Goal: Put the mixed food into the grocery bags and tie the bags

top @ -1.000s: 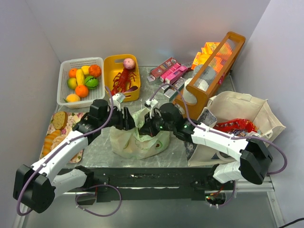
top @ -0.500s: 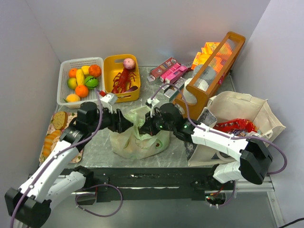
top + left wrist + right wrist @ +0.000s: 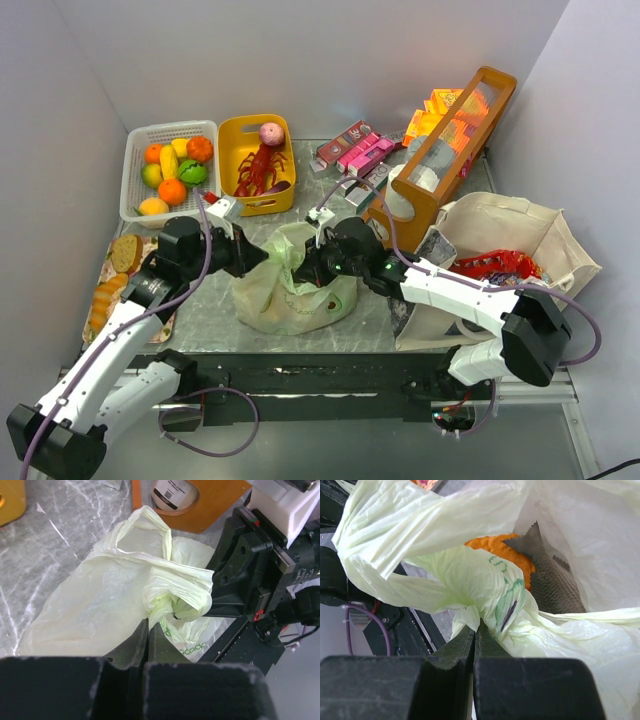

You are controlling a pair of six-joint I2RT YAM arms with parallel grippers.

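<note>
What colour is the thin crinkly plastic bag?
The thin plastic bag is pale translucent green; left wrist view best.

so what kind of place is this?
Likely a staged lab test cell, not a shop: blank white walls around a marble-look table, toy fruit in a white basket, a toy lobster.

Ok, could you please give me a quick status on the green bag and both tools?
Left tool shut empty beside pale green bag plastic. Right tool shut on it, opposite side. Wooden crate close behind right arm.
</note>
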